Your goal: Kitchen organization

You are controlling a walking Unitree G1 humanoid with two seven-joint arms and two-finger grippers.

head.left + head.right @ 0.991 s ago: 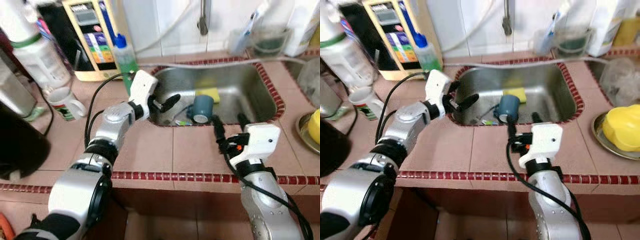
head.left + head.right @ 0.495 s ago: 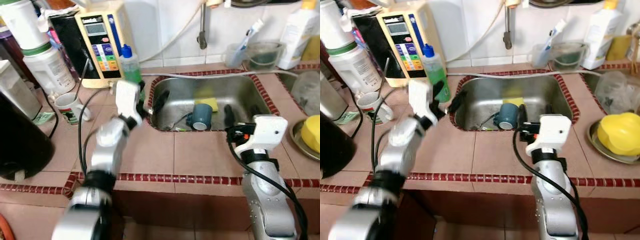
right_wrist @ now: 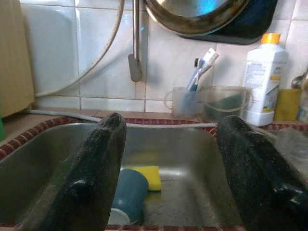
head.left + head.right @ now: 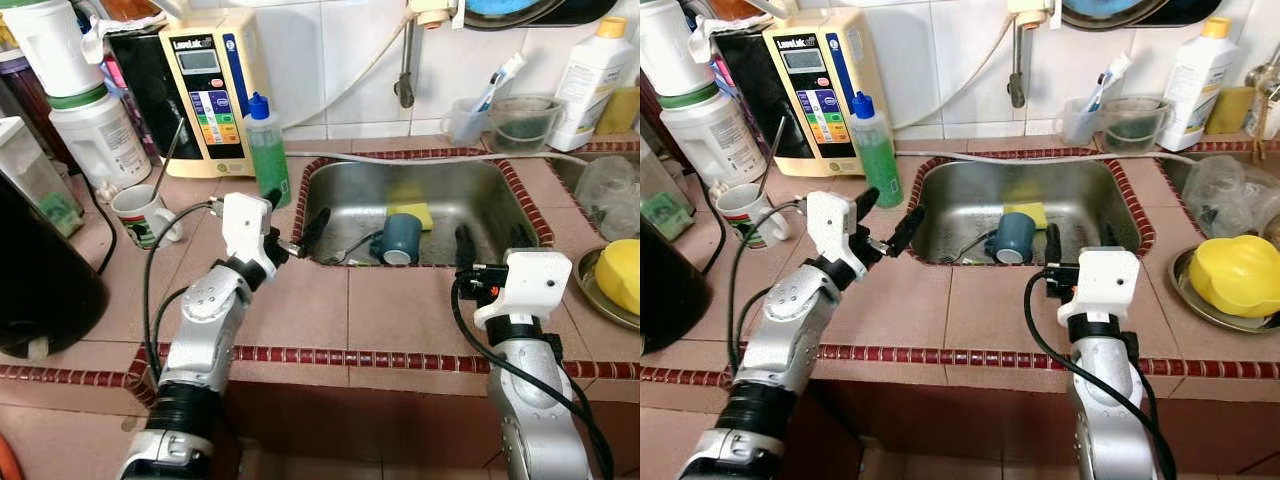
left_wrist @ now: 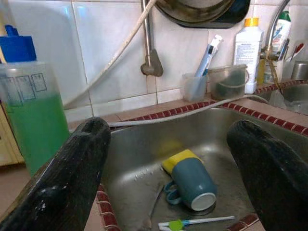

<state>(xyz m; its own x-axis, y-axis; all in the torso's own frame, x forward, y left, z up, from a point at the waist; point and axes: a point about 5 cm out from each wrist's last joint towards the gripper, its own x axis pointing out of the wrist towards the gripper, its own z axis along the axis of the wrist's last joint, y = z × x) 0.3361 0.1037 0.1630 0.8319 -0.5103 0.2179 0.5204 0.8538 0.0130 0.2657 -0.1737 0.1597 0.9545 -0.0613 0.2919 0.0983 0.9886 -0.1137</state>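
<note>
Bench (image 4: 390, 310): tiled, below both sets of jaws at the near rim of the sink.
Sink (image 4: 350, 190): steel, straight ahead of both jaws.
Left jaws (image 4: 293, 219): spread wide and empty, over the sink's near left corner, just beside the green soap bottle (image 4: 267, 150).
Right jaws (image 4: 491, 241): spread wide and empty, at the sink's near edge.
Mug (image 4: 400, 239): blue, lying on its side in the sink, between the two sets of jaws and beyond them.
Sponge (image 4: 414, 214): yellow, touching the mug's far side.
</note>
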